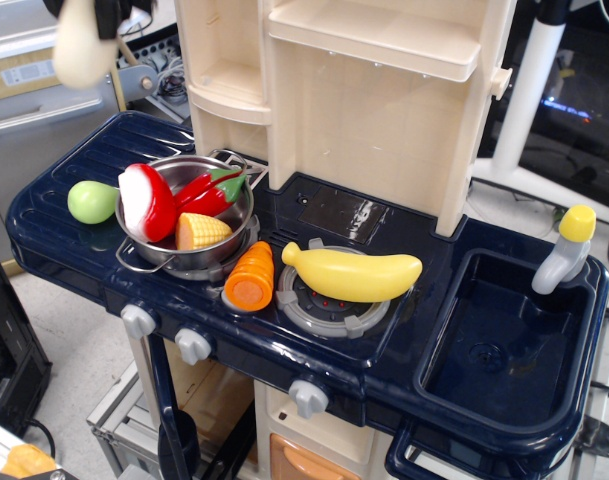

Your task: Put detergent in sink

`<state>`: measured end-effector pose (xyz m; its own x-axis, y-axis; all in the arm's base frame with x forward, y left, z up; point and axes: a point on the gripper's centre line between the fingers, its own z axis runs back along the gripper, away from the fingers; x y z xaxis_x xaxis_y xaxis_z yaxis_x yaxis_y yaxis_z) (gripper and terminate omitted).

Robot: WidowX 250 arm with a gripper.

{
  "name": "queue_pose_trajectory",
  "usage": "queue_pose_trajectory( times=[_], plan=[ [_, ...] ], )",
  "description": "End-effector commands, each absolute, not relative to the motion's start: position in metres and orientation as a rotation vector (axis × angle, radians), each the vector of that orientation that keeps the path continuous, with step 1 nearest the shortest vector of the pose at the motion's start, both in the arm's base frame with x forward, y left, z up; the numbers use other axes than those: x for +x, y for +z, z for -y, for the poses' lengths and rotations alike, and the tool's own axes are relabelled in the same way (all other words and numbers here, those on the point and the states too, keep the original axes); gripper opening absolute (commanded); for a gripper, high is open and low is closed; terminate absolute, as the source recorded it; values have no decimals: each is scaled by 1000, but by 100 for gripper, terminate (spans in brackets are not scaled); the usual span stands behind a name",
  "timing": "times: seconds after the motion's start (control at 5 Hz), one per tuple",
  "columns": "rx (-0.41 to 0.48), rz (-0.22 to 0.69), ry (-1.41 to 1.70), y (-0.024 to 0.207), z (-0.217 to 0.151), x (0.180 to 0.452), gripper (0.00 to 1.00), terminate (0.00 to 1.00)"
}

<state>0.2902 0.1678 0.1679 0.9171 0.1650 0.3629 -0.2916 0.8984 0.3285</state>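
**Detergent aloft at the upper left, sink at the lower right**

Single view, observation.image. The detergent (82, 45) hangs in the air at the upper left corner of the frame, blurred, its cream body clear of the navy counter (74, 190) below it. The gripper (109, 12) sits at the very top edge just above and beside the bottle, mostly cut off by the frame; only a dark fragment shows, touching the bottle's upper part. How far the fingers are parted cannot be told, though the bottle hanging free under it suggests it is held.

The sink (504, 400) lies at the lower right of the frame, well apart from the bottle, with the grey faucet (564, 250) and its yellow cap at its right rim.

Between them, left of centre, a steel pot (199, 262) holds toy foods. A green pear (91, 201) lies just left of the pot, a carrot (250, 277) just right of it, and a banana (352, 273) rests on the burner (329, 315).
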Motion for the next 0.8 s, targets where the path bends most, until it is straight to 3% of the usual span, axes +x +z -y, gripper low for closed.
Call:
queue_pose_trajectory(
  times=[0.0, 0.4, 0.6],
  plan=[
    [288, 345, 536, 215, -83, 259, 0, 0],
    [74, 365, 698, 178, 14, 284, 0, 0],
    [26, 321, 653, 165, 65, 285, 0, 0]
  ],
)
